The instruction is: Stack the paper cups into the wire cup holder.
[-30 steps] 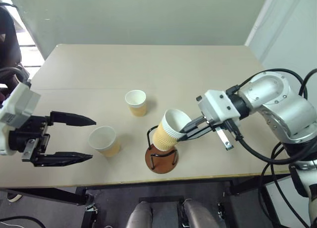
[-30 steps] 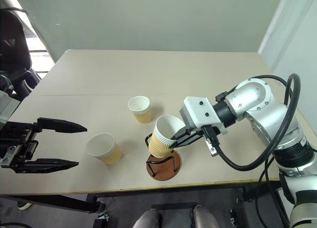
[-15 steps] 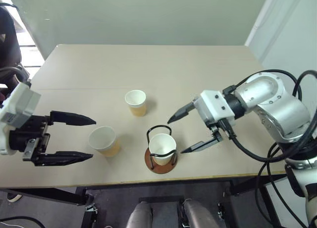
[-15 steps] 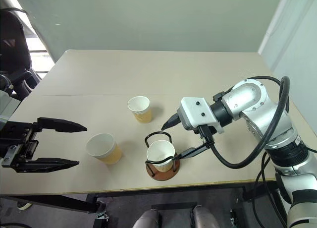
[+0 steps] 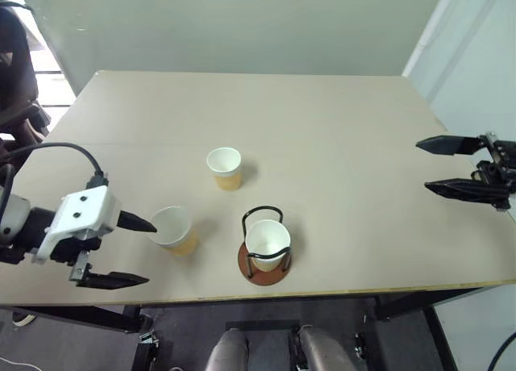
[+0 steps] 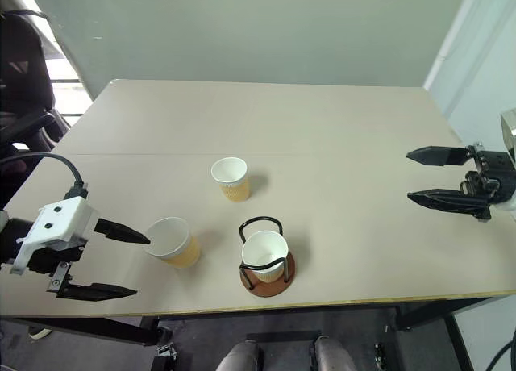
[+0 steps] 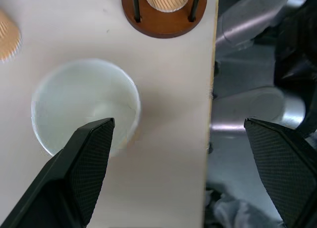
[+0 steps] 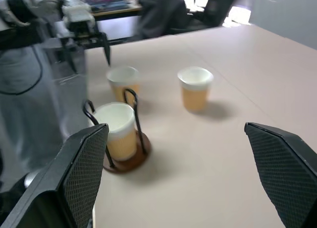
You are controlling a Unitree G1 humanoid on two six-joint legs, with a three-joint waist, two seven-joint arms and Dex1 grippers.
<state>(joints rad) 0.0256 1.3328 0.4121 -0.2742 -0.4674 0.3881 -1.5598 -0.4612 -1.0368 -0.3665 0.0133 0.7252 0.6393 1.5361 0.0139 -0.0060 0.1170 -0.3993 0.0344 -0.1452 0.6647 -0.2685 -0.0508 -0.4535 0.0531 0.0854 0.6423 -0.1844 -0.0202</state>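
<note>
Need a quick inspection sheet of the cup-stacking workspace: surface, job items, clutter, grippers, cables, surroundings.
Surface: pale beige table, seam across it.
Job's things: one tan paper cup upright in the black wire holder on a reddish-brown disc; two more cups loose, one behind the holder, one near the front edge.
Clutter: nothing seen.
Grippers: left gripper open beside the near cup; right gripper open, empty.
Cables: black cable at left arm.
Surroundings: plain wall.

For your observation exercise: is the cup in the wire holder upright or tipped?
Upright: the cup sits mouth-up between the wire holder loops.
</note>
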